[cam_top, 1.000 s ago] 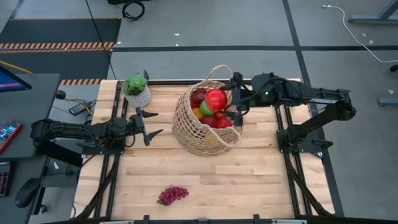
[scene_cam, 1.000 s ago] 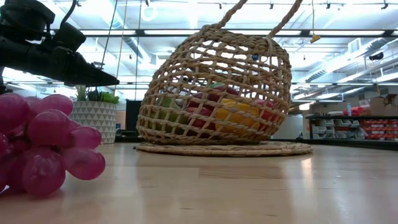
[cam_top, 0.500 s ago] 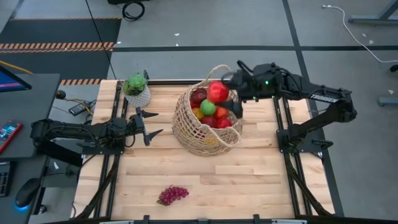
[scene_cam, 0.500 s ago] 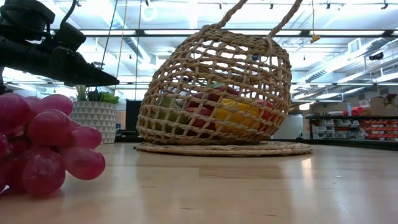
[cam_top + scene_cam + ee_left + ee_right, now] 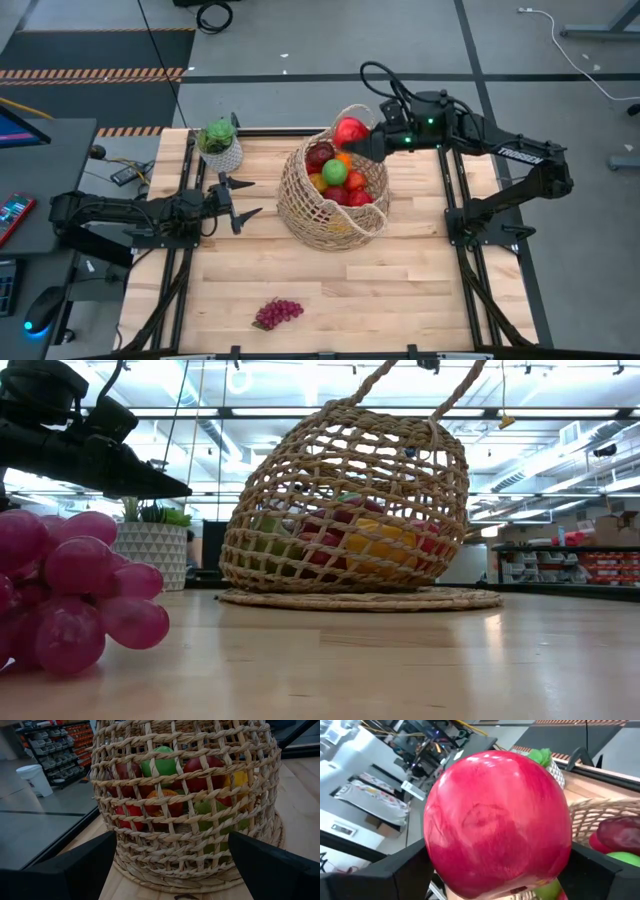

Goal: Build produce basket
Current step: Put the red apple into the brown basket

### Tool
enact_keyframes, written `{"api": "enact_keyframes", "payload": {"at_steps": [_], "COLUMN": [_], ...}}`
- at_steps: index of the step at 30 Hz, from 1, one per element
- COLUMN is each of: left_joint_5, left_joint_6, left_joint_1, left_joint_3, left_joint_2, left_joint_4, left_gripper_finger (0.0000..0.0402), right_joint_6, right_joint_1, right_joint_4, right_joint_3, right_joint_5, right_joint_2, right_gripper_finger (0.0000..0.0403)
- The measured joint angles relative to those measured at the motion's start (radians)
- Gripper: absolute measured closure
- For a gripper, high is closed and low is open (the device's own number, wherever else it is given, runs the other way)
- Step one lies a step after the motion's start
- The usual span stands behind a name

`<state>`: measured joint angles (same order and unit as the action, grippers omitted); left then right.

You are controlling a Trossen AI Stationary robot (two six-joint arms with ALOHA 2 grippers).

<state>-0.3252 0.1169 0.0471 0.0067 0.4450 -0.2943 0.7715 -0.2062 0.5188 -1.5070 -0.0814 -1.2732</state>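
The table point(image 5: 400, 290) carried the basket point(image 5: 318, 212) near its far middle, tilted, with fruit point(image 5: 334, 172) inside. My right gripper point(image 5: 362, 140) was above the basket's far rim, fingers clamped on a red apple point(image 5: 350, 129), which sat directly between them and filled the right wrist view point(image 5: 497, 820). My left gripper point(image 5: 240, 200) waited near the basket's left side, fingers spread and empty. A grape bunch point(image 5: 277, 313) lay alone near the front edge, well apart from both grippers.

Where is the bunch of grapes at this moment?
In the high view, the grapes lie alone on the table's near edge, left of centre, well apart from the basket.
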Motion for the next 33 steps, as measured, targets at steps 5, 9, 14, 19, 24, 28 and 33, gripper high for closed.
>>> {"api": "enact_keyframes", "payload": {"at_steps": [5, 9, 14, 19, 24, 28, 33], "left_joint_5": [0.000, 0.000, 0.000, 0.000, 0.000, 0.000, 0.000], "left_joint_6": [0.000, 0.000, 0.000, 0.000, 0.000, 0.000, 0.000], "left_joint_1": [0.000, 0.000, 0.000, 0.000, 0.000, 0.000, 0.000], "left_joint_3": [0.000, 0.000, 0.000, 0.000, 0.000, 0.000, 0.000], "left_joint_2": [0.000, 0.000, 0.000, 0.000, 0.000, 0.000, 0.000], "left_joint_4": [0.000, 0.000, 0.000, 0.000, 0.000, 0.000, 0.000], "left_gripper_finger": [0.0011, 0.0011, 0.0011, 0.0011, 0.0011, 0.0011, 0.0011], "right_joint_6": [-0.094, -0.254, -0.596, -0.991, -1.216, -1.369, -1.484], "right_joint_1": [0.000, 0.000, 0.008, 0.037, 0.078, 0.109, 0.123], "right_joint_4": [0.044, 0.137, 0.222, 0.226, 0.226, 0.231, 0.210], "right_joint_3": [0.000, 0.000, 0.000, 0.000, 0.000, 0.000, 0.000], "right_joint_5": [-0.001, 0.018, 0.154, 0.276, 0.373, 0.523, 0.613], "right_joint_2": [0.000, -0.015, -0.083, -0.185, -0.277, -0.344, -0.414], "right_gripper_finger": [0.0041, 0.0041, 0.0041, 0.0041, 0.0041, 0.0041, 0.0041]}}
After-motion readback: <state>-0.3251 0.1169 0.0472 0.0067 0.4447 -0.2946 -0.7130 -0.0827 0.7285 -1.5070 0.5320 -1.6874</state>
